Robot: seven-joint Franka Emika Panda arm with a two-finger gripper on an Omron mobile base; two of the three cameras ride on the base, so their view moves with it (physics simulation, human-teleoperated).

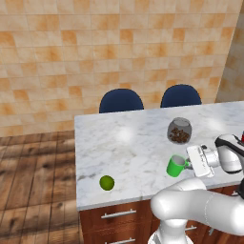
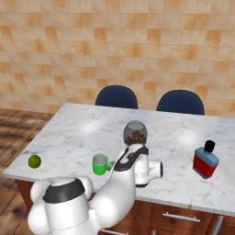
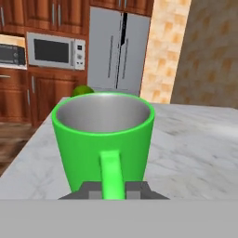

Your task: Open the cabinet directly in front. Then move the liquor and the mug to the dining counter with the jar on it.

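The mug [image 3: 104, 139], bright green with a pale inside, stands upright on the marble top of the dining counter [image 1: 119, 147], toward its near edge. In the hand view its loop handle runs straight down between the two dark tips of the gripper [image 3: 113, 189], which are drawn in close on either side of it: the jaws are clamped on the mug's handle. From the left base view the mug [image 1: 176, 166] sits just left of the white hand, and the jar [image 1: 179, 130] of brown contents stands a little farther back on the same top, near but not touching.

Farther right on the counter, well apart from the mug, the liquor [image 2: 205, 160] stands upright, a red square bottle with a dark cap. That puts both carried things on the counter with the jar, so my reading is that this is the last step, the setting down of the mug, nearly finished.

The next move calls for the jaws to part and the hand to back straight off along the handle's line, without dragging the mug sideways into the jar.

A small green round fruit [image 1: 106, 182] lies at the near left of the top, and two blue chairs [image 1: 121, 101] stand on the far side
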